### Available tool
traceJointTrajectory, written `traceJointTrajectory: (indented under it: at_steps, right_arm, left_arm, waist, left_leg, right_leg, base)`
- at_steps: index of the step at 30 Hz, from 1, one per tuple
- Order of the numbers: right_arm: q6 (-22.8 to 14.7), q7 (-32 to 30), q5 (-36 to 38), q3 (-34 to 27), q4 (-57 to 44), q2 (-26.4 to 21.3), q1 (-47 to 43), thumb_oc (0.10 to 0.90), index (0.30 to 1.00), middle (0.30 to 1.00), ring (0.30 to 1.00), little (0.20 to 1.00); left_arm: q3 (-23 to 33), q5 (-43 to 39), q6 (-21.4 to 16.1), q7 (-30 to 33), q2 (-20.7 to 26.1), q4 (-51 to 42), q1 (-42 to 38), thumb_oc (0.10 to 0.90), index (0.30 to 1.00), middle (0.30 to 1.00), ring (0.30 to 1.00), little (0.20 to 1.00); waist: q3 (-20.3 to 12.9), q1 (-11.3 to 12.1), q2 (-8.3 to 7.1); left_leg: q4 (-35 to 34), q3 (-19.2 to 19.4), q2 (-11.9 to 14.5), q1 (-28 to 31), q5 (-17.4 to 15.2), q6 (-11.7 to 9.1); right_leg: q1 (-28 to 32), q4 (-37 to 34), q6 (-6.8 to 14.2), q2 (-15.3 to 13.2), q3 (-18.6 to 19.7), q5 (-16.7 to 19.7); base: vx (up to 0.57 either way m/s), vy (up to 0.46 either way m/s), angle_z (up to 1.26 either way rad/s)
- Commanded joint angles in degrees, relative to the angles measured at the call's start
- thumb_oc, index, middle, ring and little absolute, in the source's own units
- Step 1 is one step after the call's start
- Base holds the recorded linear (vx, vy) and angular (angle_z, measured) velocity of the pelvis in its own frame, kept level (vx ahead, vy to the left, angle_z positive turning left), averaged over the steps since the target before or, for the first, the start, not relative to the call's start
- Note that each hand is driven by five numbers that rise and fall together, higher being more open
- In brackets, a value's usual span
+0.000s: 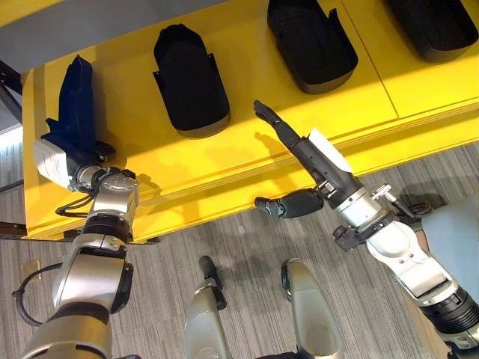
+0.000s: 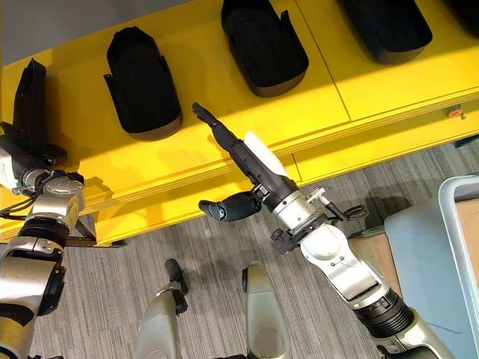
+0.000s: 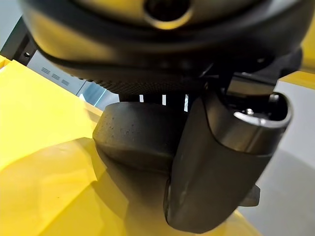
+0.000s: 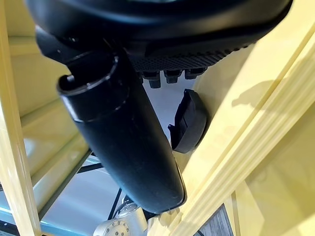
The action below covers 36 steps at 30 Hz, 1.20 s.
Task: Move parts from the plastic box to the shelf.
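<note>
Reaching over the front edge of the yellow shelf [image 1: 247,161], the right hand [image 1: 303,149] sits at the centre of the left eye view with its fingers [image 1: 271,120] straight and released, holding nothing, the thumb [image 1: 288,203] hanging below the shelf edge over the grey floor [image 1: 247,239]. Three black parts lie on the shelf ahead of it: one part [image 1: 191,82] at upper centre-left, a second part [image 1: 310,41] at top centre, and a third part [image 1: 438,26] cut off at the upper right corner. At the left edge of the frame the left hand [image 1: 78,161] rests on the shelf against a fourth, dark part [image 1: 75,105] standing there; whether its fingers are closed round that part cannot be told.

The right eye view adds what the left eye view lacks: the grey rim of the plastic box [image 2: 449,224] at the lower right edge.

The left wrist view shows, very close, the rounded end of a black part [image 3: 133,135] on the yellow surface just past the hand's thumb [image 3: 216,162]. The right wrist view shows a black part [image 4: 189,120] lying on the shelf well beyond the straight fingers.

A white label sits on the back of the right hand; no writing on it can be read.
</note>
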Motion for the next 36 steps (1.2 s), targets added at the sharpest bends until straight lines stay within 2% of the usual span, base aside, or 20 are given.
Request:
traceJointTrajectory:
  at_steps: [1,3,5,8,11,17,25,33,36]
  right_arm:
    - [-5.2,-2.34,1.01,-2.87,-5.74,3.2,-6.62,0.9,1.0,1.0,1.0,1.0]
    - [-5.33,-2.17,0.83,-2.98,-5.8,3.26,-6.46,0.9,1.0,1.0,1.0,1.0]
    - [-5.79,-2.11,0.7,-2.78,-5.46,3.35,-6.63,0.9,1.0,1.0,1.0,1.0]
    - [-6.47,-2.18,0.7,-2.96,-5.51,3.1,-6.09,0.9,1.0,1.0,1.0,1.0]
    - [-6.64,-1.88,0.68,-3.43,-5.66,3.03,-5.81,0.9,1.0,1.0,1.0,1.0]
    - [-6.24,-1.63,0.24,-3.71,-5.57,3.22,-5.8,0.9,1.0,1.0,1.0,1.0]
    - [-6.3,-1.59,-0.41,-4.02,-6.04,3.27,-5.0,0.9,1.0,1.0,1.0,1.0]
    - [-6.52,-2.26,-0.79,-3.66,-5.65,3.45,-4.8,0.9,1.0,1.0,1.0,1.0]
    - [-6.31,-2.35,-1.2,-3.55,-5.91,3.73,-4.67,0.9,1.0,1.0,1.0,1.0]
  left_arm:
    - [0.85,-0.42,-0.98,-0.15,5.9,-0.65,-0.59,0.9,1.0,1.0,1.0,1.0]
    - [0.97,-2.11,-2.09,-1.54,5.81,-0.76,-0.47,0.9,1.0,1.0,1.0,1.0]
    - [0.97,-4.79,-4.85,-3.47,4.76,-1.27,-0.28,0.9,1.0,1.0,1.0,1.0]
    - [0.99,-3.59,-6.63,-2.97,2.71,-3.64,1.51,0.9,1.0,1.0,1.0,1.0]
    - [1.1,-5.12,-6.02,-4.54,1.7,-5.26,2.25,0.9,1.0,1.0,1.0,1.0]
    - [1.74,-5.88,-7.89,-5.16,-0.61,-7.3,3.17,0.9,1.0,1.0,1.0,1.0]
    - [1.92,-4.53,-10.43,-1.61,-0.81,-10.6,3.42,0.9,1.0,1.0,1.0,1.0]
    - [1.98,-2.47,-8.94,1.07,-1.54,-13.19,4.72,0.9,1.0,1.0,1.0,1.0]
    - [2.24,-2.71,-9.66,1.64,-1.32,-13.1,4.77,0.9,1.0,1.0,1.0,1.0]
  waist:
    - [-2.42,-0.75,-3.55]
    - [-2.43,-0.83,-3.53]
    - [-2.52,-0.97,-3.47]
    - [-2.78,-0.88,-3.5]
    - [-2.87,-0.81,-3.51]
    - [-3.02,-0.75,-3.57]
    - [-3.04,-0.71,-3.44]
    - [-3.05,-0.13,-3.42]
    - [-2.96,-0.12,-3.4]
  left_leg:
    - [5.23,2.08,-0.25,-0.38,-8.4,1.89]
    - [5.22,2.11,-0.29,-0.3,-8.46,1.92]
    - [4.86,2.19,-0.38,0.16,-8.55,1.86]
    - [4.52,2.26,-0.37,0.7,-8.61,1.97]
    - [4.39,2.25,-0.39,0.96,-8.64,2.03]
    - [4.76,2.24,-0.37,1.05,-8.78,2.01]
    - [4.5,2.45,-0.42,1.51,-8.85,2.05]
    - [4.61,2.26,-0.39,1.37,-8.96,2.1]
    - [4.65,2.23,-0.43,1.27,-8.96,2.09]
  right_leg:
    - [1.56,-2.26,0.45,-0.26,-2.38,0.38]
    - [1.55,-2.25,0.51,-0.24,-2.36,0.39]
    - [1.9,-2.64,0.6,-0.1,-2.32,0.41]
    - [2.74,-3.33,0.56,-0.06,-2.39,0.47]
    - [2.93,-3.38,0.62,-0.02,-2.47,0.48]
    - [3.3,-3.35,0.45,0.08,-2.59,0.39]
    - [3.65,-3.49,0.39,0.16,-2.55,0.35]
    - [3.86,-3.59,0.3,0.32,-2.78,0.26]
    - [3.71,-3.52,0.35,0.34,-2.75,0.27]
  base:
    - [0.0,0.0,0.0]
    - [0.0,0.0,0.0]
    - [0.0,0.0,0.0]
    - [0.01,-0.004,0.01]
    - [0.02,-0.011,0.03]
    - [0.01,-0.008,0.03]
    - [0.0,0.0,0.0]
    - [0.0,0.0,0.0]
    - [0.0,0.0,0.0]
